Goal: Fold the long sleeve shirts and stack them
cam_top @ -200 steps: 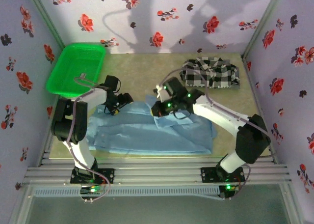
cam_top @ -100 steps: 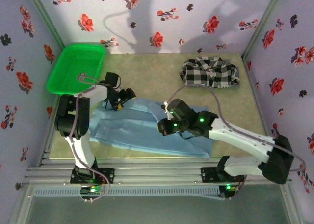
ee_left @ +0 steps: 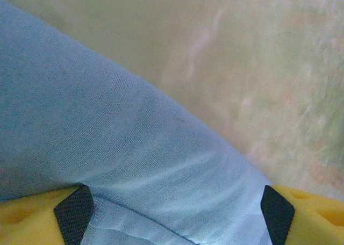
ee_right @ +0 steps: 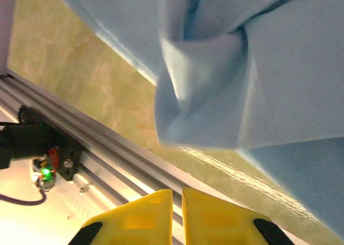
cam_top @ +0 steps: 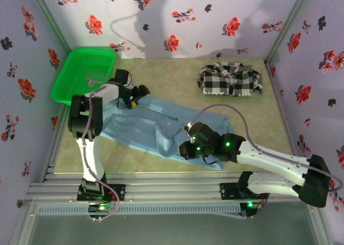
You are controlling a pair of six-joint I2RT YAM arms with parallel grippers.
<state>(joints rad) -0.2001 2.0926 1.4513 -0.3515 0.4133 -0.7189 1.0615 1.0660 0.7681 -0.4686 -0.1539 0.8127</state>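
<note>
- The light blue shirt (cam_top: pixel 145 129) lies open and rumpled on the table (cam_top: pixel 177 76), running from 10 o'clock down to 5 o'clock. It looks not yet folded, so the step in hand seems to be flattening it.
- The left gripper (cam_top: pixel 133 101) sits at the shirt's 11 o'clock corner. In the left wrist view its yellow pads (ee_left: pixel 75 215) stand wide apart with blue cloth lying between them, not pinched.
- The right gripper (cam_top: pixel 183 150) is at the shirt's 5 o'clock edge, close to the near rail. Its fingers (ee_right: pixel 156 207) are pressed together and I see no cloth between them. A bunched fold hangs just past the tips.
- To do this well, the left jaws should close on that corner before any pull, or the cloth will slide free.
- The right should open, take the bunched hem, and draw it toward 5 o'clock so the two corners stretch the panel flat.
- Pull low and slowly, since soft cloth creases readily.
- The black-and-white checked shirt (cam_top: pixel 231 79) lies crumpled at 1 o'clock, well apart. The green basket (cam_top: pixel 80 70) sits at 10 o'clock.
</note>
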